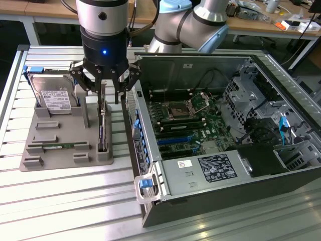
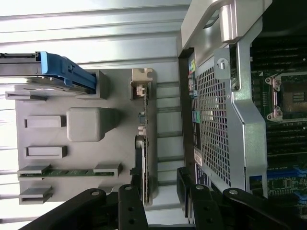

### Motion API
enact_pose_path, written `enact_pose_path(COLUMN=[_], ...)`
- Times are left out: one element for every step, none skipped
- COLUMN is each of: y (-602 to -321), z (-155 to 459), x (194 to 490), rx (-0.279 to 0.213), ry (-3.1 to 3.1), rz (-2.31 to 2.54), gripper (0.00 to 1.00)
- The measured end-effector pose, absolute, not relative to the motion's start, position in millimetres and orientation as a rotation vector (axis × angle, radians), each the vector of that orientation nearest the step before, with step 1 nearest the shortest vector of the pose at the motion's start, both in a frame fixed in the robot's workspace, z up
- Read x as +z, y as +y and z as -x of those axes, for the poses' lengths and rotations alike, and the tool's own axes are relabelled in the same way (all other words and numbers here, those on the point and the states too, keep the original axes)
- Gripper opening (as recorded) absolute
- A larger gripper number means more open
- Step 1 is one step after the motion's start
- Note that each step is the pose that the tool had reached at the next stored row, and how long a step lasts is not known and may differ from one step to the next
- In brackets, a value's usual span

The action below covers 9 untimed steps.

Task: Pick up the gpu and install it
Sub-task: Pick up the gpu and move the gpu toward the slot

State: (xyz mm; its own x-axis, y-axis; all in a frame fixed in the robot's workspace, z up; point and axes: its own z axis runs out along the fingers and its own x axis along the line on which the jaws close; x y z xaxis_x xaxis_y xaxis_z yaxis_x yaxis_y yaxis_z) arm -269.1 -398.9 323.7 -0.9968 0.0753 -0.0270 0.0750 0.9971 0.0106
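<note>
**Exterior view:** the black 2-fingered gripper [image 1: 104, 93] hangs with its jaws spread wide, straddling the top edge of the thin black rectangular gpu [image 1: 102, 128]. Nothing is pinched. The card stands on edge in a slot of the grey plastic fixture tray [image 1: 65, 135] on the exterior view's left, just beside the open grey metal computer case [image 1: 215, 125]. Farther left on the tray leans the silver hard drive with white label and blue frame [image 1: 52, 98].

A clean grasp, I judge, calls for the fingers centred over the card and squarely on its 2 flat faces, clear of the tray's posts. The drive's label and the stickers on the case's silver power supply [image 1: 210, 168] carry print too small to read — no brand can be made out.

**Wrist view:** the gpu [image 2: 145, 120] shows edge-on, running between the parted fingers of the gripper [image 2: 157, 194]. The narrow green memory stick [image 2: 67, 172] lies in its own tray slot.
</note>
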Motion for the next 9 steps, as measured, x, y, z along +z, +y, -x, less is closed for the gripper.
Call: enact_pose_path(y=[-398.9, -398.9, -398.9, -398.9, -398.9, -398.9, -398.9, -398.9, -398.9], z=[269.1, 269.1, 269.1, 269.1, 269.0, 269.0, 269.1, 269.0, 269.0], x=[323.4, 323.1, 322.9, 322.5, 321.8, 321.2, 320.2, 319.6, 318.8], rx=[0.015, 0.015, 0.015, 0.015, 0.015, 0.015, 0.015, 0.015, 0.015], ry=[3.112, 3.112, 3.112, 3.112, 3.112, 3.112, 3.112, 3.112, 3.112], rz=[-0.117, -0.117, -0.117, -0.117, -0.117, -0.117, -0.117, -0.117, -0.117], gripper=[0.42, 0.42, 0.42, 0.42, 0.42, 0.42, 0.42, 0.42, 0.42])
